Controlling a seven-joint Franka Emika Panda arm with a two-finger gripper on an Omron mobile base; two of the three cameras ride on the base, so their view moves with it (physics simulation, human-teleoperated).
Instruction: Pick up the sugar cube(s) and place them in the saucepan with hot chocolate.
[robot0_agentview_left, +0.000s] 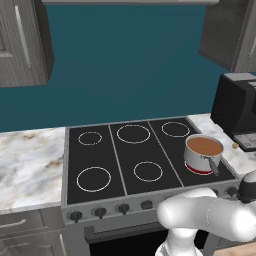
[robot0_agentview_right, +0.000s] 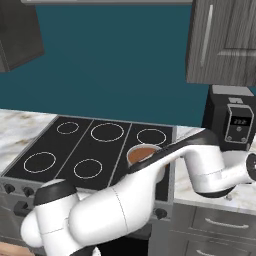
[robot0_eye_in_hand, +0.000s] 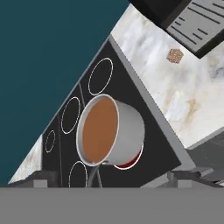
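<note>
The saucepan with hot chocolate (robot0_agentview_left: 203, 152) stands on the front right burner of the stove, silver with brown liquid, its grey handle pointing to the front. The arm partly covers the saucepan (robot0_agentview_right: 142, 154) in the right base view. A tiny tan sugar cube (robot0_agentview_left: 234, 146) lies on the marble counter to its right, just in front of the coffee machine. In the hand view the sugar cube (robot0_eye_in_hand: 175, 55) sits at the upper right and the saucepan (robot0_eye_in_hand: 109, 131) in the middle. My gripper (robot0_eye_in_hand: 116, 180) hovers off to the pan's side, open and empty.
A black coffee machine (robot0_agentview_left: 240, 107) with a grey drip tray (robot0_eye_in_hand: 192, 22) stands on the right counter behind the cube. The black stovetop (robot0_agentview_left: 125, 155) has several burner rings, with knobs along its front. Marble counter (robot0_agentview_left: 30, 165) extends to the left. Wall cabinets hang above.
</note>
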